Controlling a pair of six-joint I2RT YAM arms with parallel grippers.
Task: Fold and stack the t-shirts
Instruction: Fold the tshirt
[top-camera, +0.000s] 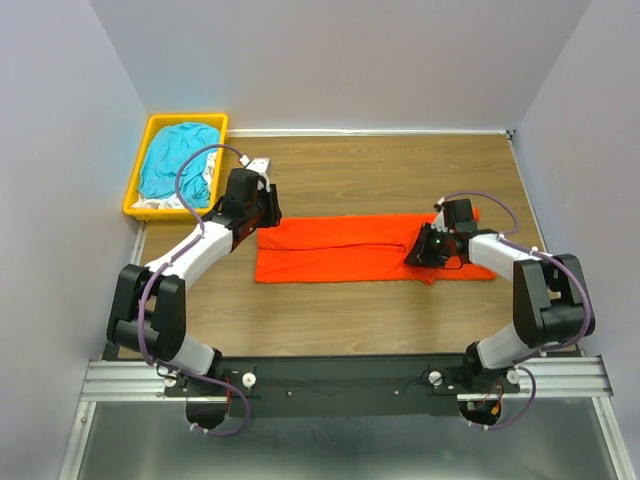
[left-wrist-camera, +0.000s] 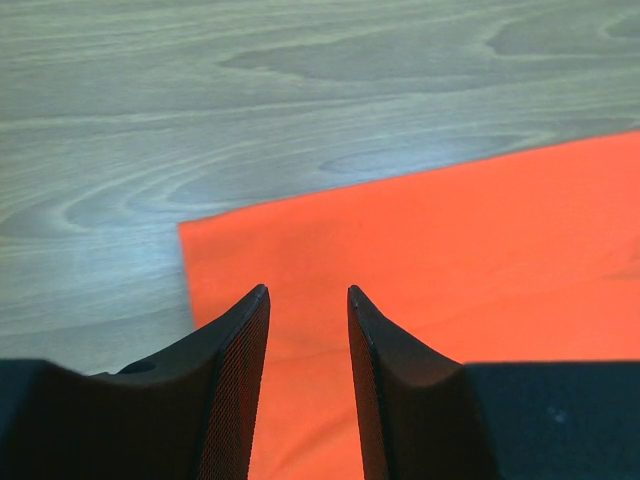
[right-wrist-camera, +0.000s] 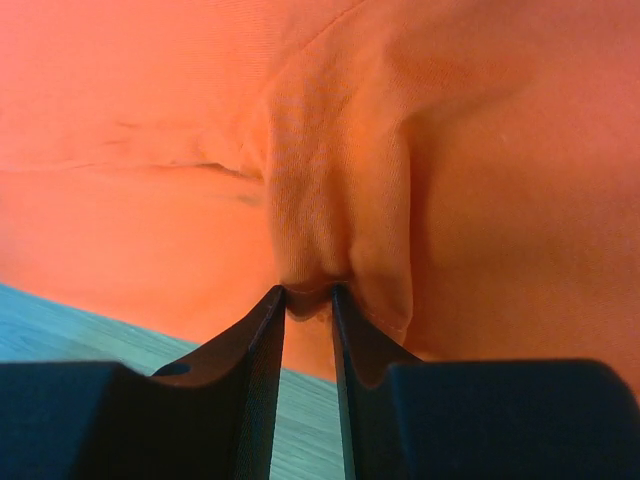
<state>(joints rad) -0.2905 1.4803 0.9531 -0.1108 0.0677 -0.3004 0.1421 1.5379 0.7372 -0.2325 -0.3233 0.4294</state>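
A bright orange-red t-shirt (top-camera: 345, 250) lies as a long flat strip across the middle of the wooden table. My left gripper (top-camera: 264, 220) hovers over its left end. In the left wrist view the left gripper (left-wrist-camera: 308, 290) is open, with the shirt's corner (left-wrist-camera: 450, 240) flat below the gap. My right gripper (top-camera: 422, 250) sits at the strip's right part. The right gripper (right-wrist-camera: 308, 290) is partly open around a raised fold of the orange cloth (right-wrist-camera: 340, 180). A teal-blue t-shirt (top-camera: 180, 160) lies crumpled in the bin over some white fabric (top-camera: 160, 203).
The yellow plastic bin (top-camera: 185, 120) stands at the table's back left corner, against the left wall. Bare wood (left-wrist-camera: 200, 120) shows behind and in front of the orange strip. Walls close in the table on the left, right and back.
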